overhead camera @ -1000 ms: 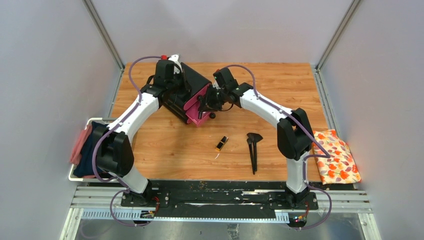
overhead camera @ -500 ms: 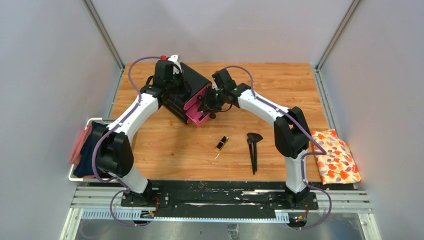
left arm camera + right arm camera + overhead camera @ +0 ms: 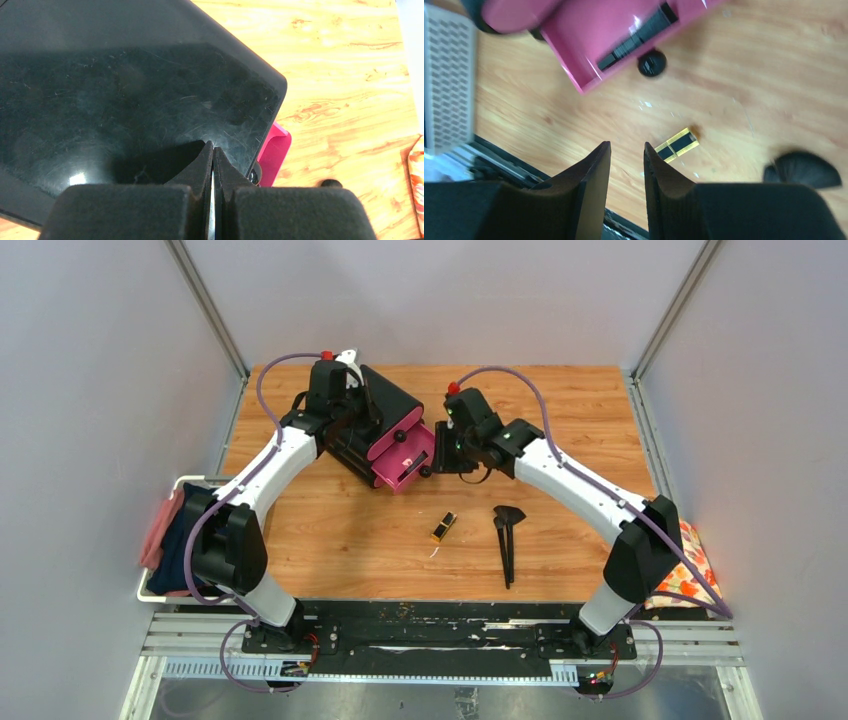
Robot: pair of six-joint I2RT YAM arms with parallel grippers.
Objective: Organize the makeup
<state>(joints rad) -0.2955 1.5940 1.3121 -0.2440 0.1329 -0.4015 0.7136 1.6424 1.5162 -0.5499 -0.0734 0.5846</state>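
Observation:
The black-and-gold case lies on the wood table, also in the right wrist view. The black brushes lie to its right; a brush head shows at the right wrist view's edge. A round black knob is on the front of the open pink drawer, which holds something dark. The sponges are out of view. My right gripper is slightly open and empty, above the table beside the drawer. My left gripper is shut on top of the black box.
The black box with pink drawers stands at the back left centre. An orange floral cloth lies at the right edge, partly behind my right arm. A white basket with cloths sits at the left edge.
My right gripper has drawn back to the right, away from the pink drawer, and its elbow has swung out over the cloth. The left arm has not moved.

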